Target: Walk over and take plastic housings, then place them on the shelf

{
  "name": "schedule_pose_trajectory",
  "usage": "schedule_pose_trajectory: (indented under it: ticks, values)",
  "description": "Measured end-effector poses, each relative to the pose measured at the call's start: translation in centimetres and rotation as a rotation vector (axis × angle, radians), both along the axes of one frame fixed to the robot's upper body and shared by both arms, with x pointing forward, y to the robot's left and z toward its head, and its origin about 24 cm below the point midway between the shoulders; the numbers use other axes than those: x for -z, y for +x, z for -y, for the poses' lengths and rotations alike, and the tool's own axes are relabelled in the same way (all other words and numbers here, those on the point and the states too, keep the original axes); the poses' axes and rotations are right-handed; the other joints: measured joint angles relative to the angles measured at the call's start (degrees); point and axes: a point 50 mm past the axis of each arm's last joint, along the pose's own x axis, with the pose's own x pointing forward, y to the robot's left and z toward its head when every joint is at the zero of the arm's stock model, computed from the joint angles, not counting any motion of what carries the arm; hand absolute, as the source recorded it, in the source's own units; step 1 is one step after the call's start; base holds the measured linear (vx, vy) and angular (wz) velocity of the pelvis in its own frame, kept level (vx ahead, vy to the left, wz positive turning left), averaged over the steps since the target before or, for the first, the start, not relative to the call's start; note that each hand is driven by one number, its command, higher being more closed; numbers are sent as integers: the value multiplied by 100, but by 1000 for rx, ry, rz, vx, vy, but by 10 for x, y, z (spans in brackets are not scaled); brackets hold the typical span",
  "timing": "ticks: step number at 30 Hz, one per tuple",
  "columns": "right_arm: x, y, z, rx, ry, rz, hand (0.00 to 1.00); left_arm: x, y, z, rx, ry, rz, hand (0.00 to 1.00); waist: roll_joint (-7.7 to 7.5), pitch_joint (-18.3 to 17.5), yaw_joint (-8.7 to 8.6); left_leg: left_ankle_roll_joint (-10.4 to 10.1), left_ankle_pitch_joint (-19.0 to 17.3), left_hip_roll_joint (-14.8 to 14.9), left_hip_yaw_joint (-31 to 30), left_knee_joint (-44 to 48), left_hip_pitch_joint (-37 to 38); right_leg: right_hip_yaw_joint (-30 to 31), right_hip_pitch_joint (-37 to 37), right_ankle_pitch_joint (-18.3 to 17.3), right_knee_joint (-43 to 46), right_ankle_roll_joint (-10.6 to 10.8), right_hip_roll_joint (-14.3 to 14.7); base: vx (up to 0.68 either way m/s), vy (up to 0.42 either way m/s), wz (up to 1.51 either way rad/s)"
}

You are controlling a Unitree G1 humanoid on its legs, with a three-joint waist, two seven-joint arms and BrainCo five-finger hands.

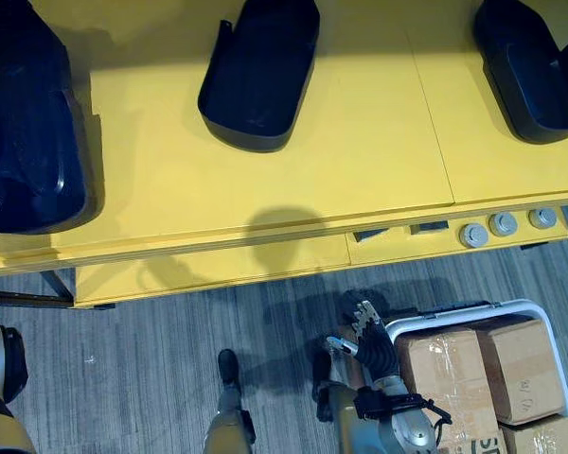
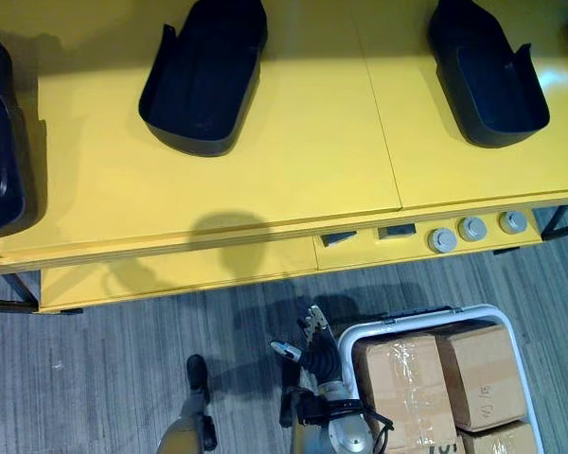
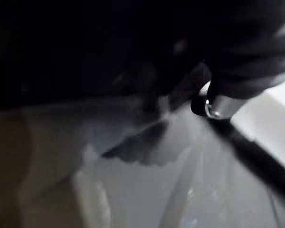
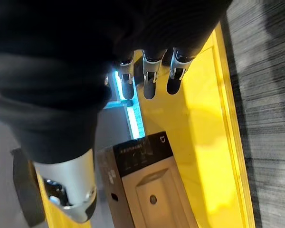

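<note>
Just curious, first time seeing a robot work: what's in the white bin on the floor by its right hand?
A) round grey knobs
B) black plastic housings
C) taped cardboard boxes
C: the white bin holds taped cardboard boxes; the black housings lie up on the yellow table.

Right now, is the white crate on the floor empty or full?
Full, as far as it shows: the white crate is packed side by side with taped cardboard boxes, no bare bottom visible.

Right hand (image 1: 377, 348) low, fingers loose.
</note>
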Motion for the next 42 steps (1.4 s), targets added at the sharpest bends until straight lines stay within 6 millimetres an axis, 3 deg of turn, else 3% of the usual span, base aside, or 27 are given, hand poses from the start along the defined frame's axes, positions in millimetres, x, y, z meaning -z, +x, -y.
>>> schedule_pose_trajectory:
  ticks: [10,13,15,18,20,23,24,28,32,35,38,42]
  values:
    - [-1,0,-3,-13,3,3,0,-15,4,7,-3,13,65,0,-16,78,2,0,0,6,-1,14,20,31,29,5,-14,-5,11,0,0,0]
    - [-1,0,-3,-11,2,2,0,-20,11,21,28,18,116,0,-13,80,34,0,0,6,-23,27,137,29,180,4,-18,-5,8,-7,-10,5]
    - [0,1,-2,-8,0,3,0,-34,13,37,91,20,216,0,-10,82,81,2,-1,3,-32,28,231,26,288,-4,-33,1,4,-16,-6,5]
    - [4,2,2,11,-22,-15,0,-57,1,57,176,22,428,0,0,79,96,4,-5,-4,-43,24,443,15,525,-18,-73,20,-2,-21,-8,3]
    - [9,1,9,27,-66,-33,0,-56,-10,69,224,16,548,0,41,51,111,-3,-24,-16,-62,-3,662,-11,756,-77,-79,53,-17,-23,-10,9]
    - [13,1,21,43,-130,-44,0,-25,-24,78,240,-40,640,0,223,-159,189,-38,-92,-42,-74,-4,840,-28,949,-138,-90,101,-47,8,9,6]
    - [17,0,25,48,-155,-59,0,-2,-30,81,234,-85,651,100,319,-328,232,-38,-94,-58,-103,-7,890,-60,1047,-120,-162,79,-54,42,17,19]
    - [21,-3,32,72,-194,-78,0,71,-64,90,185,-218,633,100,559,-769,304,-39,-94,-72,-265,-9,1157,-328,1576,-120,-411,78,-72,41,10,29]
    - [21,-2,35,79,-235,-76,0,144,-110,130,196,-372,520,100,701,-1074,442,-75,-125,-79,-400,-12,1335,-534,1956,-123,-610,89,-75,-8,17,27]
    - [21,-2,32,61,-241,-77,0,187,-132,161,239,-501,352,100,744,-1180,469,-129,-218,-68,-468,-32,1411,-623,2138,-143,-787,137,-45,-83,31,20]
    - [25,-7,31,57,-233,-100,0,211,-142,180,276,-574,236,100,754,-1299,449,-178,-255,-66,-488,-33,1315,-587,2197,-99,-1023,156,24,-62,35,15]
    - [29,-11,31,45,-253,-125,0,217,-143,182,291,-572,186,100,749,-1309,451,-148,-229,-104,-485,-32,1193,-550,2188,80,-1224,174,32,-19,29,4]
